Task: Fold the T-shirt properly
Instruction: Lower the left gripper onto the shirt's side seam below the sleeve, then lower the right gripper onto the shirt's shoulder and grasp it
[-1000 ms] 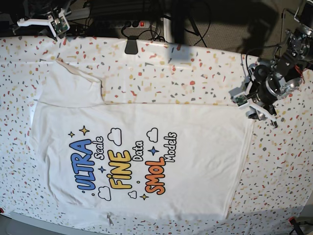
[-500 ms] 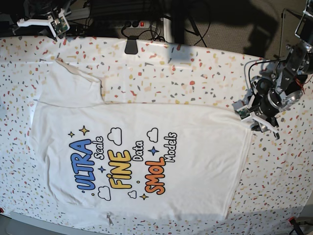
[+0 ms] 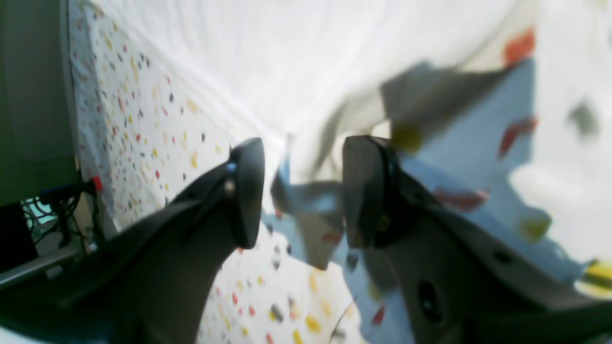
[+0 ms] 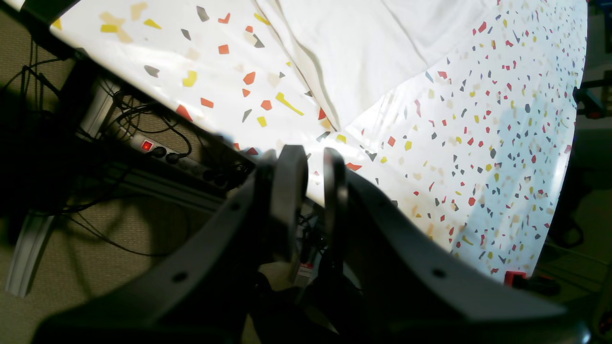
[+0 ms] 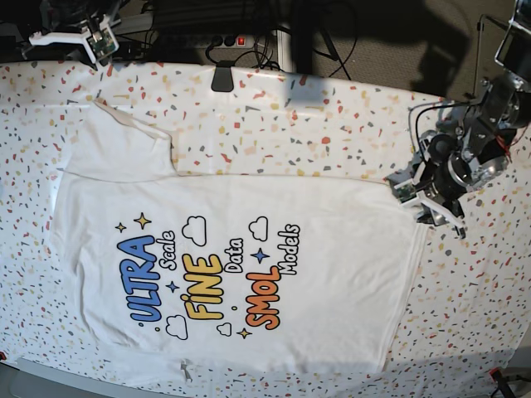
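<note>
The T-shirt [image 5: 241, 274] lies flat, print up, on the speckled table cover [image 5: 332, 124]. The left gripper [image 3: 302, 191] hovers open and empty at the shirt's hem corner. The right gripper [image 4: 310, 191], nearly closed and empty, sits beyond the table edge above a power strip [image 4: 167, 153].

The left black two-fingered tool [image 3: 301, 191] hangs low, its fingers [image 3: 246, 191] parted with a clear gap. The right black two-fingered tool [image 4: 310, 191] has its fingers nearly together, a narrow slit between them.
</note>
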Available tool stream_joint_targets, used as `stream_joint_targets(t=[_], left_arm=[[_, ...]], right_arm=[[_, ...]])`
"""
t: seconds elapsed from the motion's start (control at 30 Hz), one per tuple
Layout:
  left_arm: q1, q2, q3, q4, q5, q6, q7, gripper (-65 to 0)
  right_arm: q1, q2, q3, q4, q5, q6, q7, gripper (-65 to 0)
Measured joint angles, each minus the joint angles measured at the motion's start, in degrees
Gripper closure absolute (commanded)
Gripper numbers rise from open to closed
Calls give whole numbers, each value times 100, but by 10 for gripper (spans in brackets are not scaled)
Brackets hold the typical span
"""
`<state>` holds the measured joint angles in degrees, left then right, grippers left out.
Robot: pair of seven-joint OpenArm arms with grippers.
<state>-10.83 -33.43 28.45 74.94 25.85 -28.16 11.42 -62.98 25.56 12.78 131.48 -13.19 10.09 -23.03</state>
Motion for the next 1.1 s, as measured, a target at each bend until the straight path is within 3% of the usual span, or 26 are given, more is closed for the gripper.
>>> stream_joint_targets(t=[0.13, 0.23, 0.43, 0.7, 0.77, 0.9, 1.1], left_arm=[[0, 57, 7, 0, -24, -37, -74, -266], [2, 57, 7, 0, -24, -42, -74, -230], [4, 59, 7, 0, -44, -81, 96, 0], [4, 76, 7, 2, -66, -79, 531, 0], [4, 74, 7, 2, -66, -76, 533, 0], [4, 74, 11, 4, -63, -74, 551, 0], [0, 72, 11, 4, -503, -39, 684, 0]], right_arm=[[0, 0, 0, 0, 0, 0, -243, -107], [0, -2, 0, 0, 0, 0, -264, -107], [0, 0, 0, 0, 0, 0, -264, -107], [-2, 0, 0, 0, -540, 0, -212, -107], [0, 22, 0, 0, -636, 2, 61, -144], [15, 457, -2, -122, -638, 11, 286, -308], [522, 1034, -2, -643, -802, 22, 326, -323]])
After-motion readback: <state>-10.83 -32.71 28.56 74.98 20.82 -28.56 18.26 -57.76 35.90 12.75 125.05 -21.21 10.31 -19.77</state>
